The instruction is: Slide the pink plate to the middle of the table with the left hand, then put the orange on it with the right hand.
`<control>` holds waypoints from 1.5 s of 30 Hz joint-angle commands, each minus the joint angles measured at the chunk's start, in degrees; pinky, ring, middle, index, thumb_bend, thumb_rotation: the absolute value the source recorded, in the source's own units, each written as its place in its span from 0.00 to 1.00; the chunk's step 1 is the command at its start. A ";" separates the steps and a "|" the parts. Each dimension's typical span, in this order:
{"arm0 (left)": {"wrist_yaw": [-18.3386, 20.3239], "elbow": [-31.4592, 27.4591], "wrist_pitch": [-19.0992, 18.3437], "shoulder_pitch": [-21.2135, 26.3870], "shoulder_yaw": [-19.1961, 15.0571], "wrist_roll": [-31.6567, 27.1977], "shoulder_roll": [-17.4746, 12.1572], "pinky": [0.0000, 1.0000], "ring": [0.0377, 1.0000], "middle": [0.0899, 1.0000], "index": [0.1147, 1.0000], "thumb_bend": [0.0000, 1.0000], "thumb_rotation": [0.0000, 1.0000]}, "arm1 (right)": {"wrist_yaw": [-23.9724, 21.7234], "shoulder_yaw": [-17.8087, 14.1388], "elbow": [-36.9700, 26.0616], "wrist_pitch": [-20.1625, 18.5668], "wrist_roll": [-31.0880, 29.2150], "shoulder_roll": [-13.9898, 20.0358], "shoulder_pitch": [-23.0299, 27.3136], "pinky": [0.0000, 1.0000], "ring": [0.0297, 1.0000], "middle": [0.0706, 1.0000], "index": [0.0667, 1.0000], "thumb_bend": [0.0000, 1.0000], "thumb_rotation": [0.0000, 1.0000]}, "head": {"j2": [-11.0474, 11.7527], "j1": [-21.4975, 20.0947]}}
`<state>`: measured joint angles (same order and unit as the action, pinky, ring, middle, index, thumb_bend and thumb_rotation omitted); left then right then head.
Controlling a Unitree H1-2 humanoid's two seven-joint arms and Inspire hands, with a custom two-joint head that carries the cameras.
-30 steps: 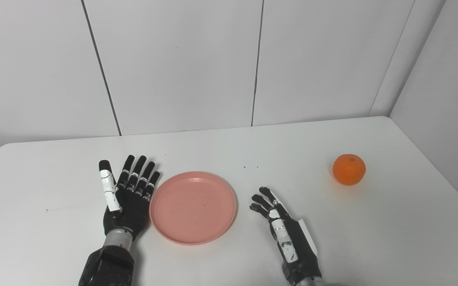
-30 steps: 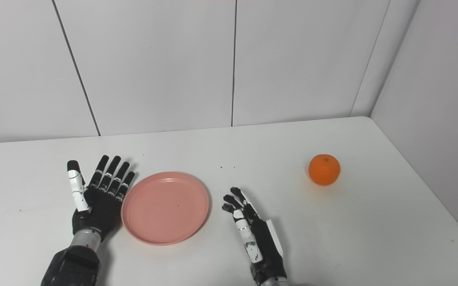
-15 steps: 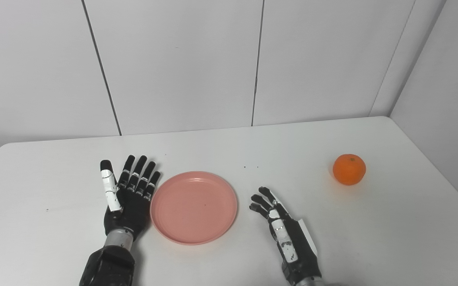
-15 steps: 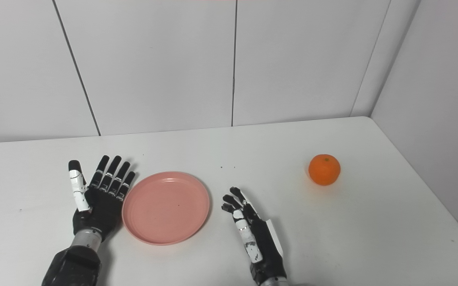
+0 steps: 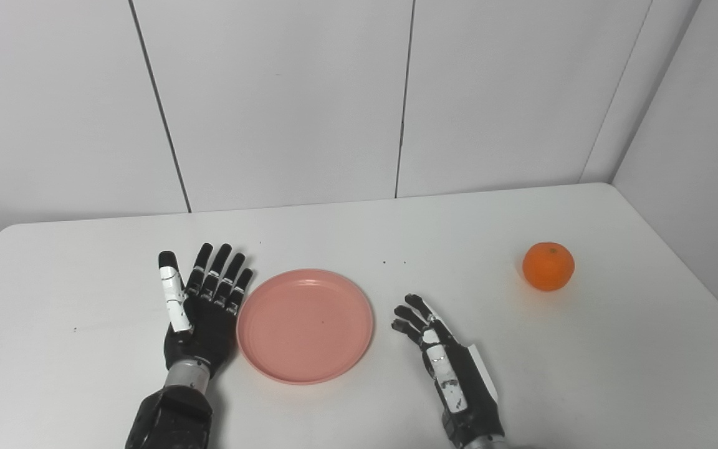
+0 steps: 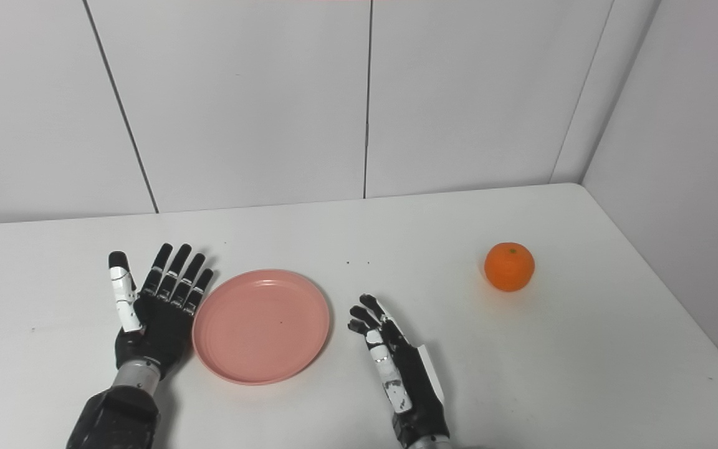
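Note:
A pink plate (image 5: 305,324) lies flat on the white table (image 5: 583,362), left of centre. My left hand (image 5: 200,308) is open, fingers straight and spread, with its right side against the plate's left rim. My right hand (image 5: 446,368) rests on the table just right of the plate, fingers loosely curled, holding nothing. The orange (image 5: 548,266) sits alone at the far right of the table, well beyond my right hand. The plate (image 6: 261,324) and the orange (image 6: 508,267) also show in the right eye view.
White wall panels stand behind the table and along its right side. A few small dark specks (image 5: 393,262) lie on the table behind the plate. The table's right edge runs close to the orange.
My left hand and the plate have shifted slightly to the right. My right hand and the orange have stayed in place.

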<state>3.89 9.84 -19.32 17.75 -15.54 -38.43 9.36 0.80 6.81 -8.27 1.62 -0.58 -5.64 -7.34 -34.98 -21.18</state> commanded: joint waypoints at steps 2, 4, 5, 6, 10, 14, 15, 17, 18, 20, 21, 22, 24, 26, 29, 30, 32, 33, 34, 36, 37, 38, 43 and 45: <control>-2.81 4.30 -1.60 -3.15 -0.34 1.49 0.50 0.94 0.91 0.90 0.92 0.77 0.70 | 2.77 -0.88 -1.49 0.66 2.53 -1.56 -3.26 0.91 0.83 0.82 0.85 0.85 0.94 | 0.14 -0.61; -2.56 4.94 -1.27 -2.91 -0.38 1.48 0.41 0.93 0.91 0.90 0.92 0.76 0.70 | 3.19 -1.35 -3.77 0.27 3.46 -1.36 -3.56 0.90 0.84 0.82 0.85 0.86 0.95 | 0.24 -0.90; -2.45 5.13 -1.17 -2.85 -0.39 1.48 0.41 0.92 0.91 0.90 0.92 0.76 0.70 | 3.24 -1.51 -4.39 0.14 3.69 -1.27 -3.60 0.90 0.84 0.82 0.85 0.86 0.96 | 0.27 -1.06; -2.34 5.37 -1.09 -2.76 -0.38 1.47 0.47 0.93 0.91 0.90 0.92 0.76 0.70 | 3.19 -1.72 -5.39 0.10 4.07 -0.98 -3.58 0.89 0.84 0.82 0.85 0.86 0.96 | 0.30 -1.24; -1.58 6.46 -0.62 -2.42 -0.02 1.59 0.61 0.95 0.91 0.91 0.93 0.77 0.69 | 2.39 -2.87 -9.17 0.15 6.30 1.00 -2.87 0.87 0.84 0.82 0.86 0.87 0.97 | 0.41 -0.88; -1.61 6.54 -0.42 -2.46 0.35 1.98 0.80 0.93 0.91 0.90 0.92 0.77 0.70 | 1.97 -4.91 -11.55 -0.32 7.38 2.48 -1.39 0.82 0.83 0.83 0.86 0.85 0.95 | 0.47 -0.49; -1.58 6.59 -0.34 -2.48 0.40 1.95 0.79 0.93 0.91 0.90 0.92 0.77 0.70 | 1.84 -5.43 -11.92 -0.55 7.16 2.70 -0.92 0.82 0.83 0.83 0.86 0.85 0.94 | 0.53 -0.46; -1.48 6.83 -0.14 -2.46 0.43 1.81 0.73 0.94 0.91 0.90 0.93 0.77 0.70 | 1.84 -6.43 -12.63 -1.60 6.73 3.01 0.12 0.82 0.83 0.83 0.86 0.86 0.94 | 0.60 -0.44; -1.45 6.96 -0.02 -2.44 0.45 1.77 0.70 0.95 0.91 0.91 0.93 0.77 0.70 | 1.89 -6.69 -12.81 -2.01 6.62 3.09 0.42 0.82 0.83 0.83 0.86 0.87 0.94 | 0.71 -0.44; -1.51 7.09 0.06 -2.42 0.37 1.64 0.64 0.94 0.91 0.91 0.93 0.77 0.69 | 2.14 -7.41 -13.48 -2.75 7.15 3.74 1.82 0.81 0.82 0.83 0.86 0.89 0.94 | 0.77 -0.41; -1.54 7.10 0.13 -2.43 0.35 1.66 0.61 0.94 0.90 0.91 0.93 0.77 0.69 | 2.19 -7.84 -13.81 -2.88 7.36 4.32 2.73 0.80 0.81 0.82 0.86 0.89 0.95 | 0.81 -0.36; -1.55 7.10 0.17 -2.43 0.32 1.63 0.58 0.94 0.90 0.90 0.93 0.77 0.69 | 2.12 -8.24 -14.09 -2.96 7.43 5.02 3.57 0.77 0.79 0.82 0.87 0.89 0.94 | 0.81 -0.36; -1.50 7.14 0.19 -2.42 0.35 1.67 0.50 0.94 0.91 0.90 0.93 0.77 0.69 | 1.82 -9.02 -14.50 -3.12 6.89 6.36 5.02 0.74 0.77 0.82 0.87 0.90 0.94 | 0.86 -0.31; -1.51 7.18 0.15 -2.40 0.37 1.69 0.44 0.94 0.91 0.90 0.93 0.77 0.70 | 1.72 -9.73 -14.84 -3.40 6.58 7.49 6.38 0.74 0.77 0.82 0.87 0.90 0.94 | 1.00 -0.37; -1.43 7.33 0.12 -2.35 0.32 1.56 0.36 0.94 0.91 0.90 0.93 0.77 0.70 | 1.42 -10.79 -15.17 -3.54 5.53 9.16 8.47 0.75 0.78 0.82 0.87 0.92 0.92 | 1.06 -0.47; -1.36 7.36 0.18 -2.32 0.34 1.56 0.35 0.94 0.91 0.90 0.93 0.76 0.70 | 1.32 -11.11 -15.12 -3.22 5.75 10.10 9.30 0.75 0.78 0.82 0.87 0.92 0.92 | 1.06 -0.37; -1.20 7.42 0.31 -2.26 0.42 1.64 0.29 0.95 0.91 0.91 0.93 0.76 0.70 | 1.47 -11.72 -14.96 -2.68 6.84 11.62 10.60 0.73 0.78 0.82 0.87 0.90 0.92 | 1.11 -0.29; -1.12 7.51 0.35 -2.22 0.45 1.68 0.25 0.95 0.91 0.91 0.93 0.76 0.70 | 1.69 -12.09 -14.92 -2.46 7.81 12.43 11.26 0.73 0.78 0.82 0.87 0.90 0.92 | 1.12 -0.31; -1.06 7.59 0.38 -2.18 0.46 1.69 0.20 0.95 0.91 0.91 0.94 0.76 0.71 | 1.86 -12.28 -14.88 -2.34 8.43 12.89 11.63 0.73 0.78 0.82 0.87 0.90 0.93 | 1.16 -0.34; -1.09 7.70 0.47 -2.14 0.61 1.99 0.07 0.95 0.91 0.91 0.93 0.76 0.71 | 2.39 -12.84 -14.60 -1.48 10.88 14.41 12.94 0.72 0.78 0.82 0.87 0.88 0.94 | 1.19 -0.44; -1.19 7.69 0.42 -2.14 0.74 2.21 0.00 0.95 0.91 0.91 0.93 0.76 0.71 | 2.70 -13.05 -14.31 -0.92 12.77 15.32 13.67 0.71 0.77 0.81 0.86 0.86 0.94 | 1.19 -0.46; -1.17 7.64 0.34 -2.16 0.88 2.30 -0.09 0.95 0.91 0.91 0.93 0.76 0.71 | 2.99 -13.20 -14.10 -0.69 15.07 16.39 14.39 0.70 0.77 0.81 0.86 0.86 0.96 | 1.19 -0.46; -1.34 7.42 0.25 -2.21 1.40 2.60 -0.38 0.96 0.91 0.92 0.94 0.76 0.71 | 2.93 -13.29 -13.41 -0.41 23.67 21.58 16.62 0.71 0.79 0.82 0.84 0.88 0.98 | 1.29 -0.30; -1.55 7.37 0.23 -2.22 1.52 2.76 -0.44 0.96 0.91 0.91 0.93 0.76 0.71 | 3.03 -13.34 -12.67 0.83 25.46 23.59 17.42 0.73 0.80 0.82 0.83 0.84 0.94 | 1.39 -0.24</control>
<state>5.69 12.77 -16.55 18.81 -14.13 -38.40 8.97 3.06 -5.97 -20.43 -1.13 23.42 16.16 8.23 -33.58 -21.45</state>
